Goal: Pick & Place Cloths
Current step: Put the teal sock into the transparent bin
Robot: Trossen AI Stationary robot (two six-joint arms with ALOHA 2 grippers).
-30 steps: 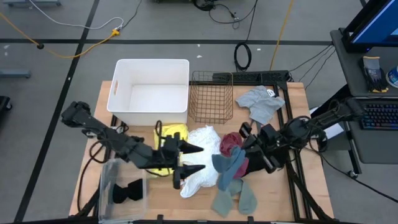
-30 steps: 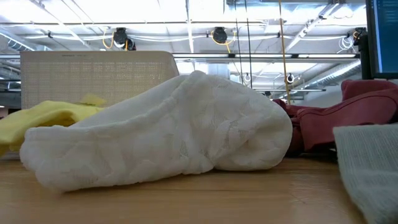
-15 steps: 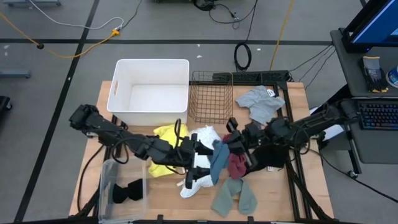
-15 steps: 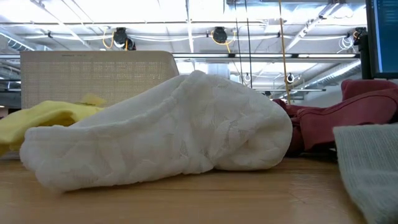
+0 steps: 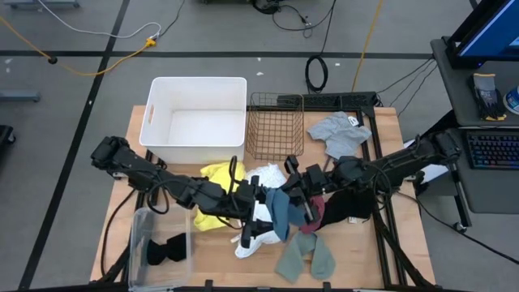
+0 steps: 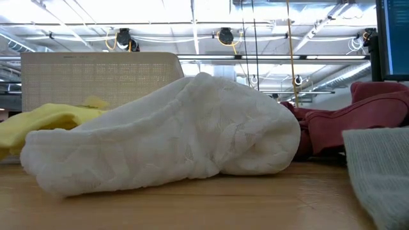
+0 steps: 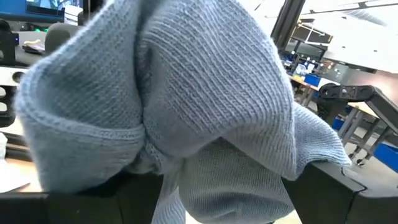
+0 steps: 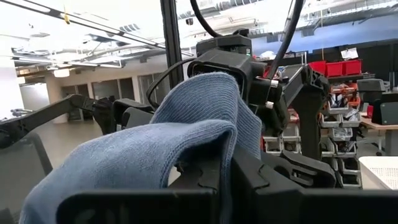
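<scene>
In the high view my right gripper (image 5: 293,197) reaches in from the table's right and is shut on a teal cloth (image 5: 280,216) lifted over the pile. My left gripper (image 5: 258,209) faces it from the left, open, its fingers on either side of the cloth (image 7: 205,93). Below lie the white cloth (image 6: 172,134), yellow cloth (image 5: 217,173), maroon cloth (image 5: 312,214), a black cloth (image 5: 350,203) and a sage green cloth (image 5: 305,256). A grey cloth (image 5: 340,134) rests near the far right corner. My right gripper holds the teal cloth by a bunched fold (image 8: 214,134) between its two fingers, coming level from the table's right. The cloth arches over the fingers and hangs down on both sides, lifted off the pile. My left gripper: the cloth fills its wrist view, and I cannot tell whether its fingers touch it.
A white bin (image 5: 162,97) and a wire basket (image 5: 276,126) stand along the far edge. A clear box (image 5: 142,235) at the near left holds another black cloth (image 5: 166,248). Bare wood shows at the near edge (image 6: 204,204).
My right gripper has moved toward the table's left, carrying the teal cloth across toward my left gripper. My left gripper moved right to meet it, then held still. The maroon cloth has stayed where it was.
</scene>
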